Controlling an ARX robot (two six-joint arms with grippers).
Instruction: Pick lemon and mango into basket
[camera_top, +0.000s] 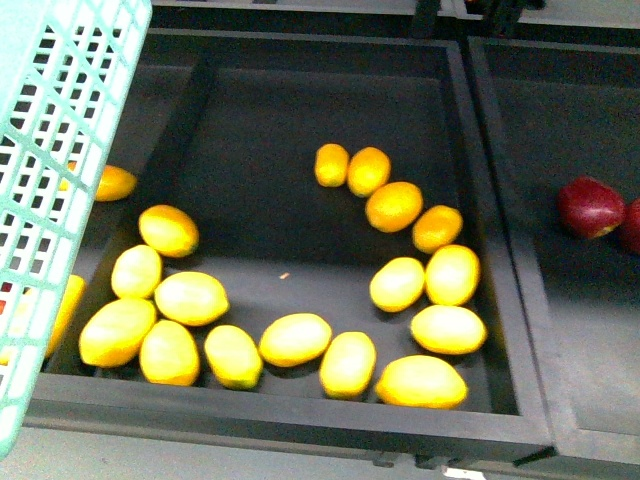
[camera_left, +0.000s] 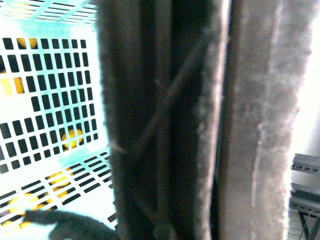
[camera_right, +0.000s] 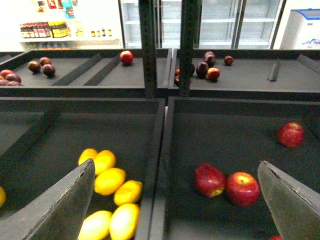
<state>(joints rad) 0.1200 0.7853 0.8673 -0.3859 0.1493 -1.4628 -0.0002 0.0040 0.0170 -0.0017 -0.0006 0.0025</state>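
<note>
The turquoise basket (camera_top: 60, 130) hangs tilted at far left, over the tray's (camera_top: 300, 425) left end, with two yellow fruits showing through its slots. My left hand's camera shows only the basket wall and dark blur, so I cannot tell that hand's grip. In the tray's main bin I count sixteen fruits: eleven bright yellow, such as the lemon (camera_top: 190, 298), and five orange-yellow, such as the mango (camera_top: 393, 206). At least four red fruits (camera_top: 590, 207) lie in the next bin. My right hand (camera_right: 176, 165) is spread wide, holding nothing.

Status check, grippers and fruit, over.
Right gripper open, empty. Left gripper unclear, camera too close. Lemons loose in tray, basket at left. Nothing blocking.
</note>
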